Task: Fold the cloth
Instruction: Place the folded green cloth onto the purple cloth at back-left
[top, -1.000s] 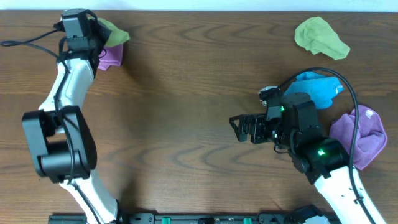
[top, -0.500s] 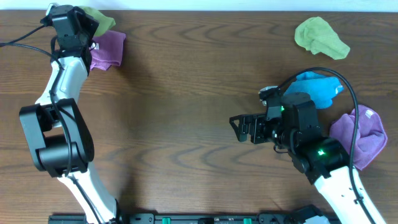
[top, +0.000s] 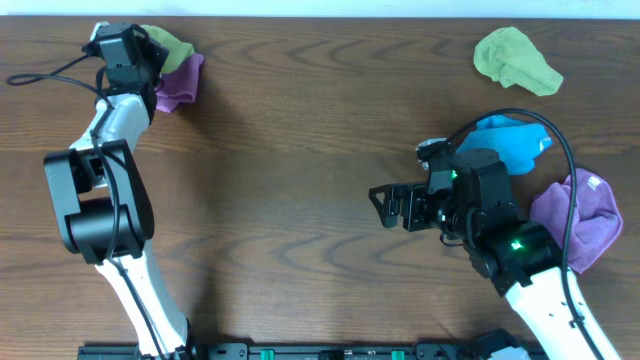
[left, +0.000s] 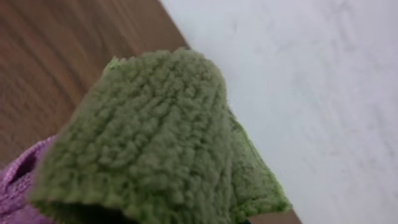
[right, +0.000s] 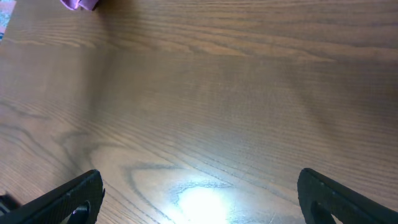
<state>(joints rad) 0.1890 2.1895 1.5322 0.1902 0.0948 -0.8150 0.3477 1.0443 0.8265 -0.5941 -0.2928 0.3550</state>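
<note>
Green cloth (top: 170, 45) is held up bunched in the left hand at the far left corner of the table (top: 280, 130); it is right at the far edge, with a white surface (left: 311, 93) showing beyond it in the left wrist view; in that view the green cloth (left: 155, 137) is filling most of the frame, thick looped pile, one rounded fold facing the camera.

Purple cloth (top: 182, 82) is lying crumpled against its near side, touching it; in the left wrist view the purple cloth (left: 15, 180) is peeking in at the lower left.

Left hand (top: 135, 50) is sitting over the left part of the green cloth, the arm reaching up along the left edge; it is shut, pinching the cloth.

Right hand (top: 383, 208) is hovering over bare wood in the near right part of the table, pointing left, well apart from the green cloth; its fingers are standing spread wide with nothing between them; the right wrist view is showing both dark fingertips (right: 74, 199) at the lower corners, with wood grain and a glare patch between.

Second green cloth (top: 515, 60) is lying crumpled near the far right corner; blue cloth (top: 515, 142) is lying by the right side, partly under the right arm; second purple cloth (top: 585, 220) is lying at the right edge, just beside that arm.
</note>
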